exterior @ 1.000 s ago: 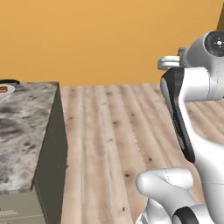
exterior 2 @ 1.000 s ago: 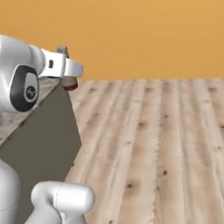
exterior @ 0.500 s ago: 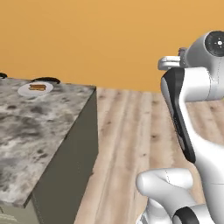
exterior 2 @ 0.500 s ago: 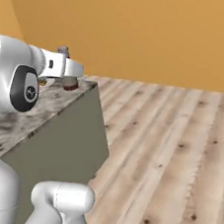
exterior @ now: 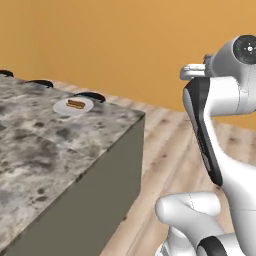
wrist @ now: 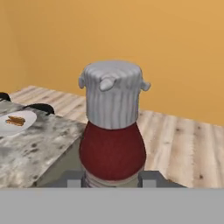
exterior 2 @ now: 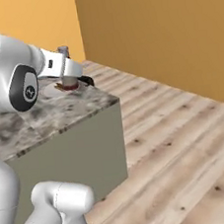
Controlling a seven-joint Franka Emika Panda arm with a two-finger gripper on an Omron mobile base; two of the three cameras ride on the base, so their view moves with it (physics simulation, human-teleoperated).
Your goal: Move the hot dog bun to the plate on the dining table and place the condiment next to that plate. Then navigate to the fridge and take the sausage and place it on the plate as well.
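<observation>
The gripper (wrist: pixel 112 178) is closed snug around the red condiment bottle with a ribbed grey cap (wrist: pixel 113 127), centre frame. Upper left on the grey marble surface (exterior: pixel 45 150) sits the white plate (exterior: pixel 73 106) with the bun (exterior: pixel 75 104) – next, carry the bottle over and set it beside that plate.

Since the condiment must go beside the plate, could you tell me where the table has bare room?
The marble table lies bare from the plate with its bun to the near edge. The far edge behind the plate, lined with dark chair backs, is crowded.
</observation>
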